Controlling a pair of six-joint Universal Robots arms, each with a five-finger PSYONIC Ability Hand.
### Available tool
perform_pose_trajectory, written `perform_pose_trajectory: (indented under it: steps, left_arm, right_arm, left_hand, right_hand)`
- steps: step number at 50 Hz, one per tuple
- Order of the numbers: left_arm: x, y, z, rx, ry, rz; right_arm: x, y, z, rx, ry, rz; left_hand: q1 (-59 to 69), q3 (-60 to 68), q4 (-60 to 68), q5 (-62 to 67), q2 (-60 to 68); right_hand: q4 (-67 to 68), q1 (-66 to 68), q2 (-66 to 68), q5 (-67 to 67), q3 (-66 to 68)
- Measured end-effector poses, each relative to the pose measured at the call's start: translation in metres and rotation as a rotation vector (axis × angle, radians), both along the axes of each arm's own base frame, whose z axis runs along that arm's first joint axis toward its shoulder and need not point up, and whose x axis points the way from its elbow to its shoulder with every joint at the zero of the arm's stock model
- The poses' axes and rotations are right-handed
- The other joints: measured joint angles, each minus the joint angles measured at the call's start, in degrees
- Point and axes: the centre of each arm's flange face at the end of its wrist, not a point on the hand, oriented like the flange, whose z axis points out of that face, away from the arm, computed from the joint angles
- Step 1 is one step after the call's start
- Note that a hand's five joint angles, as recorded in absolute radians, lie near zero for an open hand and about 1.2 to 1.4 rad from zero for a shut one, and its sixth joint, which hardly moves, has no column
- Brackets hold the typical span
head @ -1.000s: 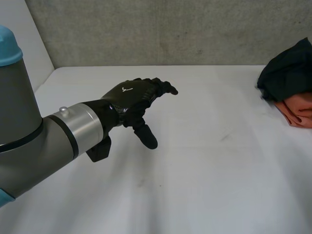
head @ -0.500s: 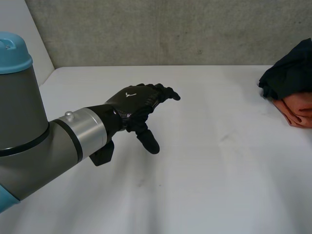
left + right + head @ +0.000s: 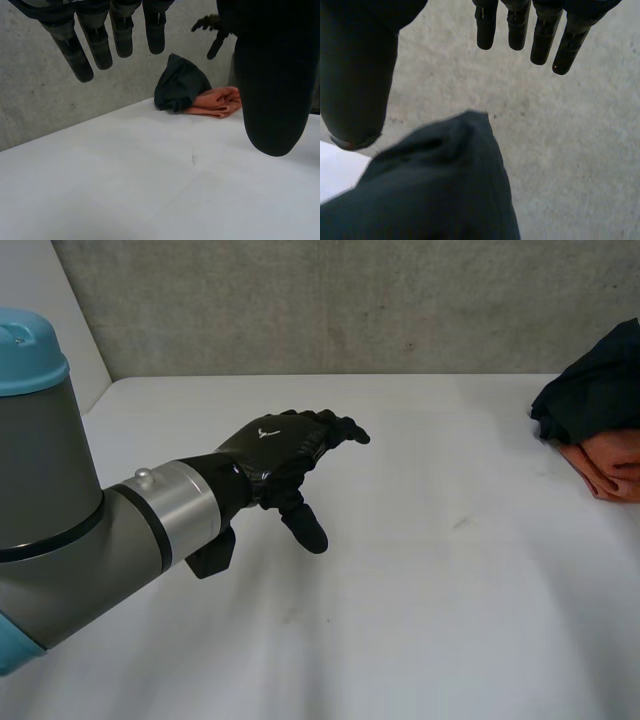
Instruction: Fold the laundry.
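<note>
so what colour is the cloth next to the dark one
Plain salmon orange; the orange cloth shows best in the left wrist view.

- Cloths: two in all, one dark cloth [image 3: 592, 390] and one orange cloth [image 3: 612, 468].
- Heaps: one, since both cloths lie bunched together.
- Hands: two, both black, the left hand [image 3: 285, 445] and the right hand [image 3: 355, 60].
- Arms: one in the head view, a grey arm [image 3: 60, 500] with a light-blue cap.
- Worktops: one white worktop [image 3: 420, 590].
- Walls: one grey wall [image 3: 350, 300] behind it.
</note>
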Motion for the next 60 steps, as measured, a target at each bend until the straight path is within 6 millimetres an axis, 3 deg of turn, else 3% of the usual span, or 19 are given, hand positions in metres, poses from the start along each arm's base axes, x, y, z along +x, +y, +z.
perform_pose_trajectory:
  steps: [5,19,24,25,29,40,46,52,57,60]
  left_arm:
    - [-0.001,-0.001,-0.003,0.002,-0.003,-0.001]
    - [-0.002,-0.005,-0.006,-0.001,-0.004,0.005]
    - [-0.002,-0.007,-0.006,-0.005,-0.004,0.014]
    - [-0.002,-0.007,-0.006,-0.007,-0.004,0.018]
    - [-0.001,-0.008,-0.006,-0.01,-0.002,0.022]
    - [0.0,-0.011,-0.005,-0.015,0.0,0.029]
    - [0.0,-0.011,-0.006,-0.014,0.0,0.031]
    - [0.0,-0.012,-0.006,-0.012,0.0,0.032]
    - [0.0,-0.012,-0.006,-0.012,0.0,0.033]
    - [0.0,-0.012,-0.006,-0.013,0.0,0.033]
  right_arm:
    - [-0.004,-0.031,-0.038,0.021,-0.017,-0.055]
    - [-0.006,-0.045,-0.088,0.028,-0.123,-0.034]
    - [-0.006,-0.046,-0.091,0.026,-0.128,-0.029]
    - [-0.006,-0.047,-0.091,0.02,-0.129,-0.028]
    - [-0.006,-0.047,-0.091,0.013,-0.129,-0.025]
    - [-0.004,-0.048,-0.101,0.022,-0.127,0.002]
    - [-0.002,-0.049,-0.099,0.015,-0.126,0.007]
    - [0.018,-0.045,-0.045,-0.087,-0.109,0.051]
    - [0.048,-0.025,0.045,-0.242,-0.086,0.133]
    - [0.058,-0.013,0.078,-0.298,-0.08,0.165]
  left_hand:
    - [0.0,0.0,0.0,0.0,0.0]
    - [0.0,0.0,0.0,0.0,0.0]
    - [0.0,0.0,0.0,0.0,0.0]
    - [0.0,0.0,0.0,0.0,0.0]
    - [0.0,0.0,0.0,0.0,0.0]
    - [0.0,0.0,0.0,0.0,0.0]
    - [0.0,0.0,0.0,0.0,0.0]
    - [0.0,0.0,0.0,0.0,0.0]
    - [0.0,0.0,0.0,0.0,0.0]
    - [0.0,0.0,0.0,0.0,0.0]
  right_hand:
    - [0.0,0.0,0.0,0.0,0.0]
    - [0.0,0.0,0.0,0.0,0.0]
    - [0.59,0.6,1.12,0.72,1.36]
    - [9.72,8.57,10.46,8.96,11.22]
    - [16.27,14.16,17.12,14.97,17.65]
    - [53.03,44.17,52.62,51.3,54.11]
    - [54.55,44.95,53.45,53.12,55.52]
    - [54.6,45.74,54.73,53.32,55.52]
    - [54.62,45.74,54.73,53.38,55.52]
    - [54.62,45.74,54.73,53.3,55.52]
